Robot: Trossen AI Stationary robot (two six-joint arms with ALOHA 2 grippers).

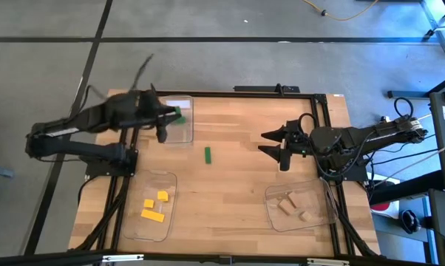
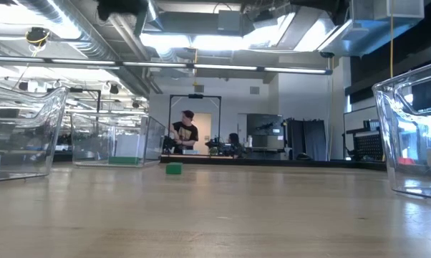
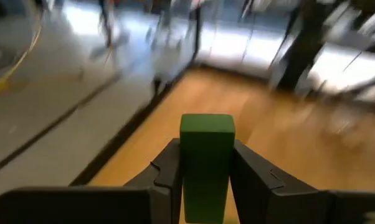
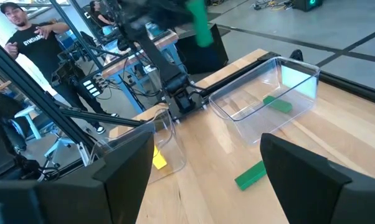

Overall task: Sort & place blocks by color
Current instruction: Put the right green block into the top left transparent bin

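My left gripper [image 1: 176, 113] is raised over the clear far-left tray [image 1: 184, 133] and is shut on a green bar [image 3: 206, 134]. The right wrist view shows that bar [image 4: 200, 26] high above the tray. Another green block [image 4: 278, 104] lies flat on that tray's floor. A third green bar [image 1: 207, 154] lies flat on the table's middle, also seen in the right wrist view [image 4: 250, 175] and the low view [image 2: 173, 168]. My right gripper [image 1: 262, 142] is open and hovers right of that bar, its fingers pointing toward the table's left. My left gripper pinches the green bar between its two fingers [image 3: 167, 171], one on each long side [image 3: 190, 177]. The fingers lie across the upright bar, and its ends stick out above and below them. The bar is lifted clear of the tray and the table.
A clear tray near the left corner [image 1: 150, 230] holds three yellow blocks [image 1: 153, 215]. A clear tray near the right corner [image 1: 274, 214] holds several tan blocks [image 1: 287, 204]. Bare wood lies between the trays. A person [image 4: 35, 43] stands beyond the table, and others [image 2: 184, 132] are far back.
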